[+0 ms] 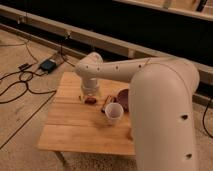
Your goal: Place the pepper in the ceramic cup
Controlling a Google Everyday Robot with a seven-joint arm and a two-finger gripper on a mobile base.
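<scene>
The pepper (91,100) is a small dark red piece lying on the wooden table (75,125), left of the middle. My gripper (88,94) hangs straight down from the cream arm, directly over the pepper and well above it. The ceramic cup (113,113) is plain white and stands upright a short way to the right of the pepper and nearer the front, with its rim free. My big arm segment covers the right part of the table.
A dark purple bowl (123,97) stands behind the cup, partly hidden by my arm. A slim orange-yellow item (107,103) lies between pepper and bowl. Cables and a small blue box (48,65) lie on the floor at the left.
</scene>
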